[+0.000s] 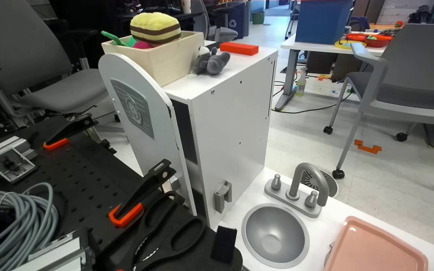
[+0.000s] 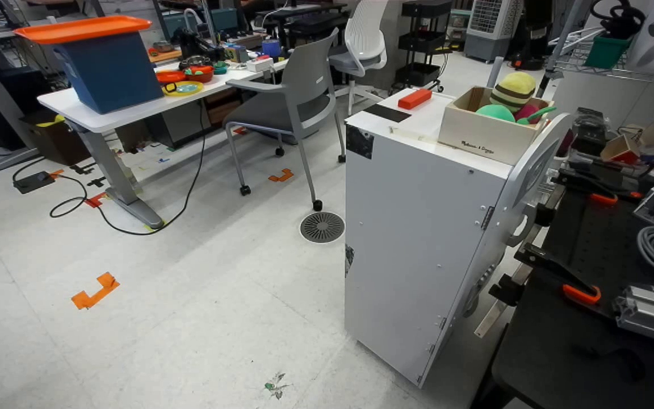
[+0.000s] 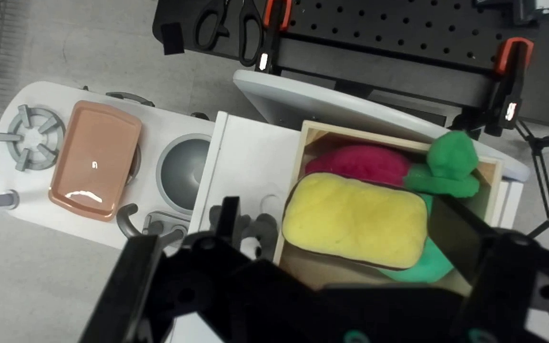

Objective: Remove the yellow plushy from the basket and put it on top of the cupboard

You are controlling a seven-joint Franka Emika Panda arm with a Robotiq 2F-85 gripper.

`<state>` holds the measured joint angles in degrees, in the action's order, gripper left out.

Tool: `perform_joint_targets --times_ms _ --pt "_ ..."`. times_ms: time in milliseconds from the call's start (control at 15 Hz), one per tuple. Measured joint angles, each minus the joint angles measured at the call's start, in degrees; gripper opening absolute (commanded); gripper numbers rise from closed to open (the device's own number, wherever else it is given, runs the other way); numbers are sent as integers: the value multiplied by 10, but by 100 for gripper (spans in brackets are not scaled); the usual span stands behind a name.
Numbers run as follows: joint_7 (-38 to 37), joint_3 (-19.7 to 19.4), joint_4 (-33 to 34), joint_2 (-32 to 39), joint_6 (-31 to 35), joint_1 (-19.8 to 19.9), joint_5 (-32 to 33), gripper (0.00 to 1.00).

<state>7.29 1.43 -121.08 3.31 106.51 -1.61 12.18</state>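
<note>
The yellow plushy, yellow with dark brown stripes, rests in the basket on top of other soft toys and rises above the rim. It shows in both exterior views (image 1: 155,26) (image 2: 513,91) and in the wrist view (image 3: 355,219). The basket, a beige box (image 1: 175,60) (image 2: 477,133) (image 3: 493,183), stands on the cupboard's flat top at the door end. The cupboard is white (image 1: 232,120) (image 2: 412,227) (image 3: 255,162). My gripper (image 3: 343,224) is open and empty above the basket, its fingers apart on either side of the plushy in the wrist view. It is out of the first exterior view but shows at the top right of the second.
A grey plush (image 1: 213,62) (image 3: 265,233) lies beside the basket. A red block (image 1: 239,48) (image 2: 415,99) lies farther back on the top. Pink (image 3: 360,162) and green toys (image 3: 453,162) share the basket. The rounded door panel (image 1: 138,109) rises beside it.
</note>
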Motion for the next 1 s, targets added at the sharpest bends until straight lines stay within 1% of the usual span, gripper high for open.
perform_joint_targets --times_ms 400,733,1000 --pt "8 11 -47 -17 61 -11 11 100" --pt "20 11 -64 -22 76 -11 26 100" --pt "48 9 -75 -22 100 -9 31 100"
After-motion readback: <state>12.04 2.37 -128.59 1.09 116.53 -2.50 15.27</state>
